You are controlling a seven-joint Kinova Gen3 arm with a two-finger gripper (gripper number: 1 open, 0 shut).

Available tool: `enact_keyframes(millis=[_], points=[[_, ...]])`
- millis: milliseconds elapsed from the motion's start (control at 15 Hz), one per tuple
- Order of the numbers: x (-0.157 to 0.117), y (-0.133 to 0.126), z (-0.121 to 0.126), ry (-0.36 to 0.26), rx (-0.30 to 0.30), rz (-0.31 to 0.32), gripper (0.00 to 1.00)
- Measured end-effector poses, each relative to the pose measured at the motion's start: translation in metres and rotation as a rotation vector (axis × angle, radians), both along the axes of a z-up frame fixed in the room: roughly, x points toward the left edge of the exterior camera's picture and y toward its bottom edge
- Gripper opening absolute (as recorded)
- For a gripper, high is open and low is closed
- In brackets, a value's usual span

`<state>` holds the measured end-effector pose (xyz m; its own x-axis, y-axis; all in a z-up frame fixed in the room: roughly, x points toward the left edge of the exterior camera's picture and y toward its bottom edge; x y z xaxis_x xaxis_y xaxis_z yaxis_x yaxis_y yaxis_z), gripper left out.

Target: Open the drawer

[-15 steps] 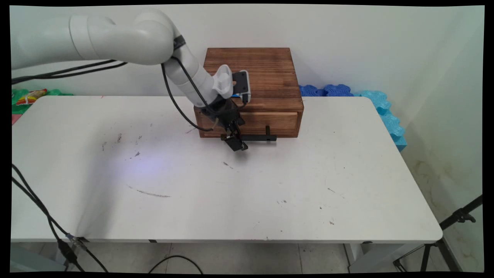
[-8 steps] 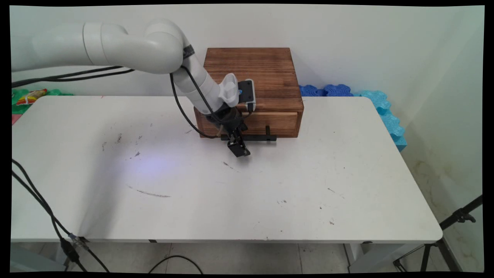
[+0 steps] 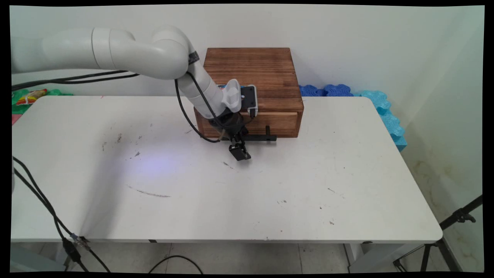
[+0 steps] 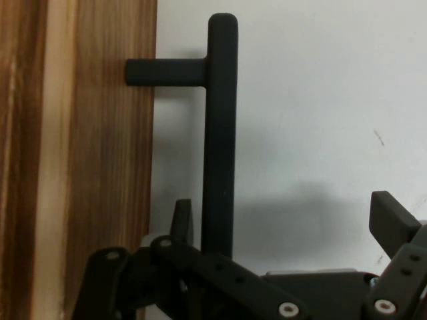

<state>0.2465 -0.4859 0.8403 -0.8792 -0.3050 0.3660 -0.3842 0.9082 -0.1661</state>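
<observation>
The gripper (image 3: 239,153) has its two fingers (image 4: 390,221) spread wide apart and holds nothing. In the hand view the black bar handle (image 4: 220,133) runs up through the gap between them. It sits close to the finger at 9 o'clock and well clear of the one at 3 o'clock, and whether it touches either finger cannot be told.

Over the last second the gripper has slid a little toward 5 o'clock in the main view, out from the drawer front (image 3: 279,122) and lower toward the table (image 3: 270,193). The white forearm and the wrist camera (image 3: 249,97) above it have swung the same way. The handle (image 3: 256,138) has not moved, and the drawer looks as shut as it was, flush with its frame.

The handle's left end now lies at about 10 o'clock from the fingertips, just beside them. The wooden box (image 3: 252,71) that carries the drawer stands beyond it, against the wall. A black cable (image 3: 185,116) loops down at 9 o'clock of the wrist. Blue foam pieces (image 3: 372,101) lie at 3 o'clock of the box, off the table's far edge.
</observation>
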Motion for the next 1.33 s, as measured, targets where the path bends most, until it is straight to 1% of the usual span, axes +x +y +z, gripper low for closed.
enact_keyframes(millis=[600,933,1333], points=[[-0.004,0.004,-0.01,0.008,0.029,-0.01,1.0],[-0.008,0.014,-0.012,0.017,0.046,-0.019,1.0],[-0.014,0.036,-0.012,0.033,0.061,-0.025,1.0]])
